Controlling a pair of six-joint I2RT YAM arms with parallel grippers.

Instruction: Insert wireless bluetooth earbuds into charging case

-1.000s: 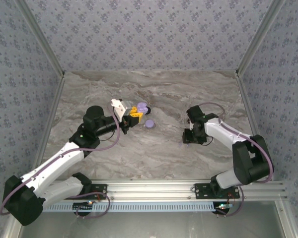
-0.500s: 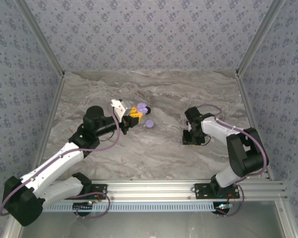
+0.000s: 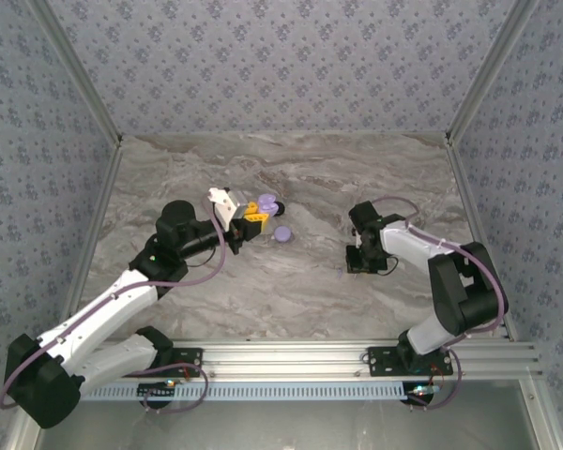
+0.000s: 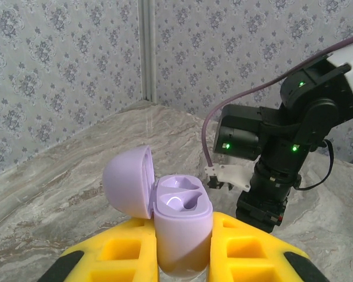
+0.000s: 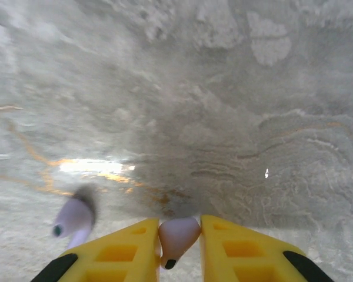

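Left claw (image 4: 183, 254): clamped on the charging case, one yellow finger on each side of the case's body.
Charging case (image 4: 182, 226): lavender, held upright off the bench in the left claw. Its lid (image 4: 128, 182) is swung open to the left in the left wrist view, and both moulded wells inside look vacant.
Right claw (image 5: 177, 249): closed on a pale pinkish earbud, low over the bench. From overhead it is well apart from the charging case, to the case's right and a little nearer the arm bases.
Pale pinkish earbud (image 5: 177, 234): pinched between the yellow fingertips, dark tip pointing down. Whether it touches the bench, I cannot tell.
Lavender earbud (image 5: 73, 218): blurred, lying on the bench well apart from the charging case, over by the pinched bud.
Lavender disc (image 3: 281, 233): flat on the bench near the charging case, on the side toward the arm bases.
Bench (image 3: 291, 300): grey marbled top under the charging case.
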